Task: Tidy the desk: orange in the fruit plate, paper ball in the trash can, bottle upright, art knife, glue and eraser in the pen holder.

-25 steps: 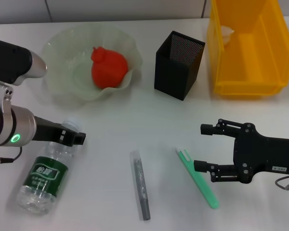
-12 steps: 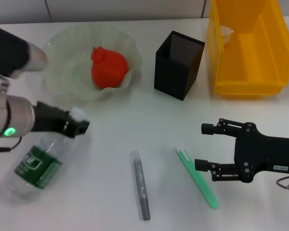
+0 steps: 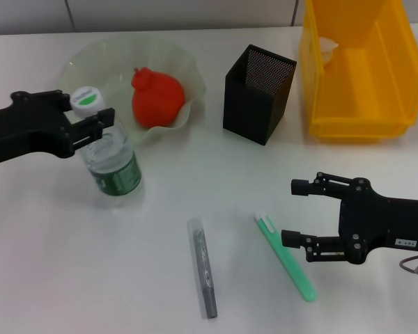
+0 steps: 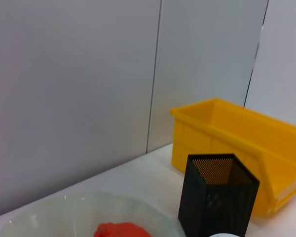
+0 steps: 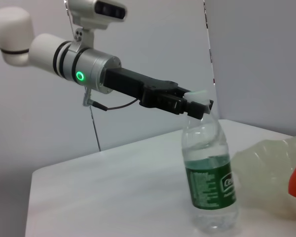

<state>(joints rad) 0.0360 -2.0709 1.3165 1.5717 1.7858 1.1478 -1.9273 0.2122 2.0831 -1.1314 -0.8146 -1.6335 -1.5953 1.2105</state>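
white desk: left gripper grips upright bottle.

I see a clear plastic bottle with green label. The round fruit is red-orange; the rectangular plastic bin bright yellow.

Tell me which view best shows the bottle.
The right wrist view: the bottle stands upright, side-on, the left gripper shut on its neck. The head view looks down on its cap and label. The left wrist view shows only a sliver of cap.
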